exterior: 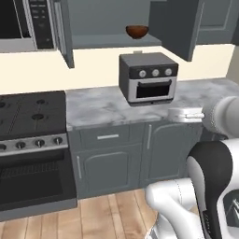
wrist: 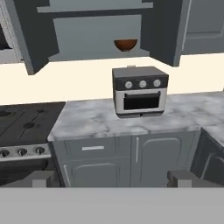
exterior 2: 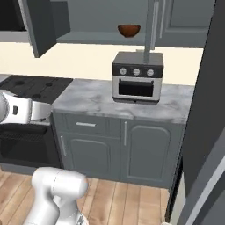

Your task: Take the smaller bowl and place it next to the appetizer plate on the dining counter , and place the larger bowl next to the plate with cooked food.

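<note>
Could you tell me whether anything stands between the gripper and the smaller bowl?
Nothing visible does. The smaller bowl sits in the open wall cabinet, doors swung aside, above the toaster oven. The gripper is well back from it, and the oven stands below the straight path.

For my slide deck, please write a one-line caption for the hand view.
Small dark brown bowl sits in the open wall cabinet above the toaster oven on the marbled worktop.

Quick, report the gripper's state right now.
Gripper: open, jaws spread wide and holding nothing; the smaller bowl sits on the open cabinet shelf, far off.
</note>
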You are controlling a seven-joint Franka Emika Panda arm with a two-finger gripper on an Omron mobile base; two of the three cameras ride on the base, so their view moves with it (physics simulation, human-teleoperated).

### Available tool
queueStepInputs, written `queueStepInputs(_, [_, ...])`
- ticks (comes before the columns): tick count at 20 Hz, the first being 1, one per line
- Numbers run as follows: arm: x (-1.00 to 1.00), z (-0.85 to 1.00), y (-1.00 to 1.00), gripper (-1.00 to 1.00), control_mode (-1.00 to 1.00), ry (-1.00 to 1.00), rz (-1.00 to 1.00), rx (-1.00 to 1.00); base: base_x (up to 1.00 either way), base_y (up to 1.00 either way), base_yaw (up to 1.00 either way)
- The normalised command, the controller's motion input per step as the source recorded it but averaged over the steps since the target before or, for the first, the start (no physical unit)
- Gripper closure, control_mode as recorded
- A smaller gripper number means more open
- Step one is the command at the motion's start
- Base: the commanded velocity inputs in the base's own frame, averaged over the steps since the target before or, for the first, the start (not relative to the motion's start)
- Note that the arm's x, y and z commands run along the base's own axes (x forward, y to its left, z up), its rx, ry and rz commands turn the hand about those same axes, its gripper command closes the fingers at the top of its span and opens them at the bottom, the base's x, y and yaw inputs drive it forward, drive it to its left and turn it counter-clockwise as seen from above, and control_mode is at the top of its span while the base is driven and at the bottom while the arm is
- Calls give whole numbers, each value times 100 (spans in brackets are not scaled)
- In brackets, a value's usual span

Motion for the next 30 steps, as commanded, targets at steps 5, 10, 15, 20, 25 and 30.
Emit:
queueStepInputs(5, [0,0,0,-100,100,0,0,0,100,-51,16])
queueStepInputs(10, [0,0,0,-100,100,0,0,0,100,-24,3])
queueStepInputs(15, [0,0,0,-100,100,0,0,0,100,6,-5])
queueStepInputs(20, [0,0,0,-100,100,0,0,0,100,-1,-5])
queueStepInputs(25, [20,1,0,-100,-100,0,-1,0,80,0,-4])
queueStepInputs(30, [-2,49,0,-100,-100,-23,-3,18,0,0,0])
